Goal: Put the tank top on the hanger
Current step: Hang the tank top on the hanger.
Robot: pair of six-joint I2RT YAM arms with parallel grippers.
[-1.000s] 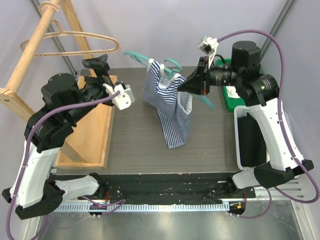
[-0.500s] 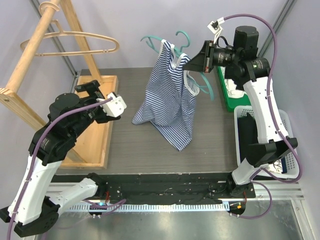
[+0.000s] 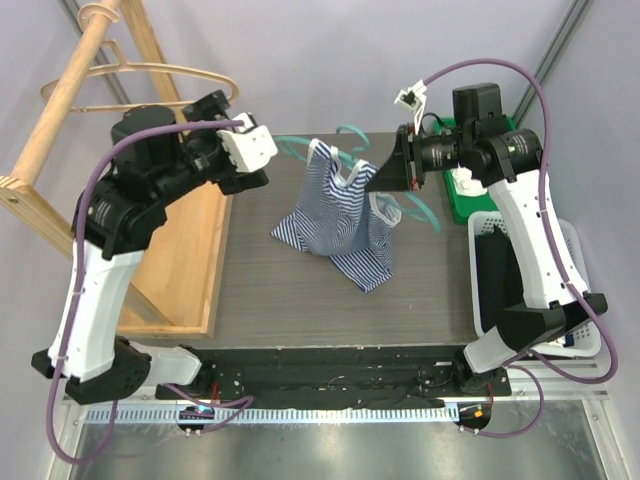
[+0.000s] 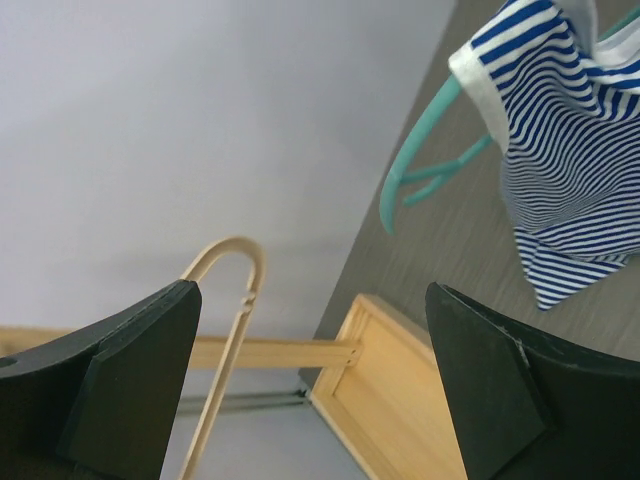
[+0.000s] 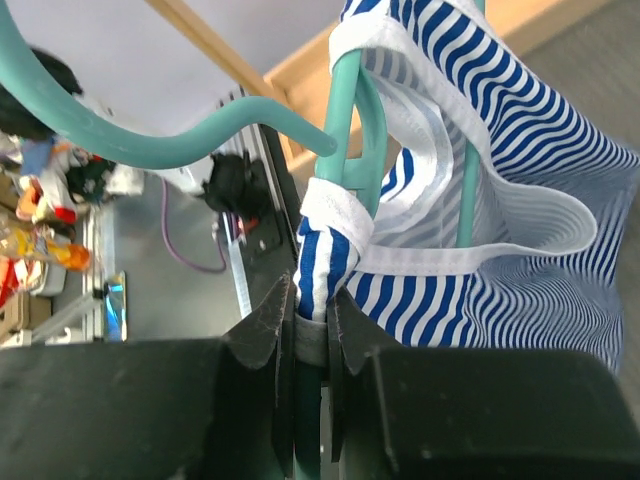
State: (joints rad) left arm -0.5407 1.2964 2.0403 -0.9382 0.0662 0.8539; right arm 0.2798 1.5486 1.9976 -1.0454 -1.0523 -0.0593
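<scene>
The striped tank top hangs on the teal hanger over the middle of the table, and its lower hem rests bunched on the tabletop. My right gripper is shut on the hanger's shaft together with a white-trimmed shoulder strap. The right wrist view shows that pinch, with the hanger running up through the tank top. My left gripper is open and holds nothing, raised left of the top. In its own view the open left gripper faces the tank top and the hanger at the upper right.
A wooden rack carries a tan hanger at the back left, and its base lies on the table's left side. A white basket with a black garment stands at the right, behind it a green item.
My right arm has lowered the hanger and top, so the hem now lies on the table. My left arm has turned its gripper a little, still open.
</scene>
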